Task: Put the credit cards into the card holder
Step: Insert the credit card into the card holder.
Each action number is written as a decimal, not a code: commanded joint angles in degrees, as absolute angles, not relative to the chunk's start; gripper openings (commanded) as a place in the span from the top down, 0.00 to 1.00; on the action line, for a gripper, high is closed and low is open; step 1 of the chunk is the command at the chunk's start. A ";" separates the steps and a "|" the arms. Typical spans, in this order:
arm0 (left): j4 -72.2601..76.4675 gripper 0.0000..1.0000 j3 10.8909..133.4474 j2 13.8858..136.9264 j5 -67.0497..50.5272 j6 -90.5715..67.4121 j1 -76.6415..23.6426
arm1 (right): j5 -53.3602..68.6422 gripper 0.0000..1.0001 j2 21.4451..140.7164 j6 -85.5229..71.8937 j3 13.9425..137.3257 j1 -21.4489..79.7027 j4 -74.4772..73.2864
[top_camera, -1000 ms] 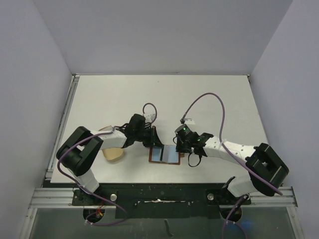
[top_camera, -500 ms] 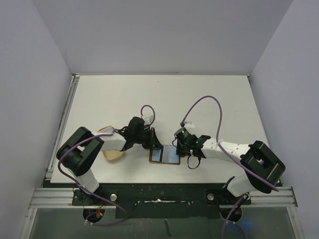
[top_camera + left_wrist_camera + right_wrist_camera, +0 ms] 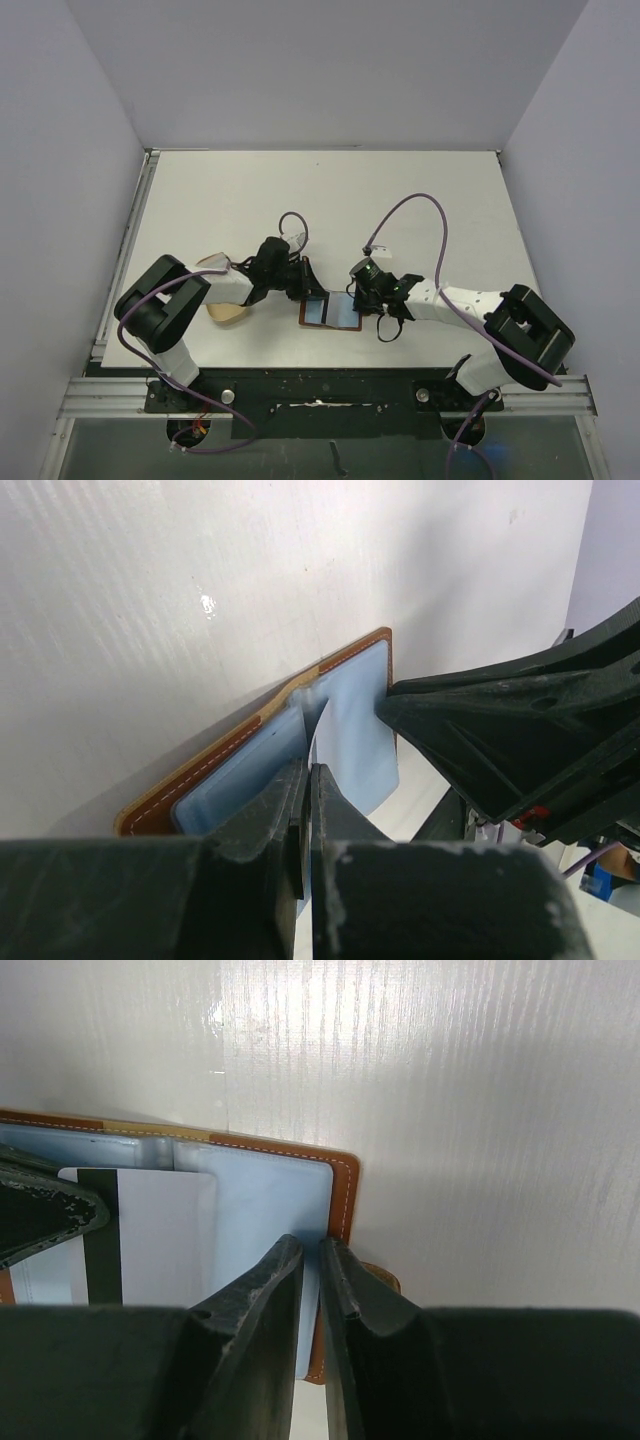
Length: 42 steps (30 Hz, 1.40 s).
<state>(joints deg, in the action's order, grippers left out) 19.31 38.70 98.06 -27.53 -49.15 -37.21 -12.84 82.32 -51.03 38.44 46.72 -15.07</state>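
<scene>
The worktop (image 3: 220, 200) is a plain white board with fine ribbing that catches the light in the wrist views; pale grey walls (image 3: 330, 70) close it in at 9, 12 and 3 o'clock, and a metal rail (image 3: 320, 398) carrying both arm bases runs along the 6 o'clock edge. The card holder (image 3: 330, 313) lies open and flat near that 6 o'clock edge, midway between the arms, its pale blue inside facing up and its brown stitched border showing. A credit card (image 3: 155, 1245), pale with a dark stripe, lies on the holder's blue lining, left of the pocket at its right end. The left pincer (image 3: 306, 281) sits at the holder's 11 o'clock corner, closed tight, its tips at the card's edge; whether it pinches the card I cannot tell. The right pincer (image 3: 362, 300) sits at the holder's 3 o'clock edge, its fingers nearly together with a thin slit between them, over the blue pocket; whether anything is caught there I cannot tell. A tan dish (image 3: 222, 312) lies at 9 o'clock of the holder, partly under the left arm.
</scene>
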 commanded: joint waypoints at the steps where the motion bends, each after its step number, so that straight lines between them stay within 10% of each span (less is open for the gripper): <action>1: 20.63 1.00 38.75 97.84 -23.78 -47.97 -37.70 | -13.04 0.84 81.62 -51.92 37.43 47.77 -15.74; 42: 27.45 1.00 32.86 94.00 -11.82 -51.53 -42.10 | -17.31 0.79 74.58 -62.82 37.20 53.37 -21.90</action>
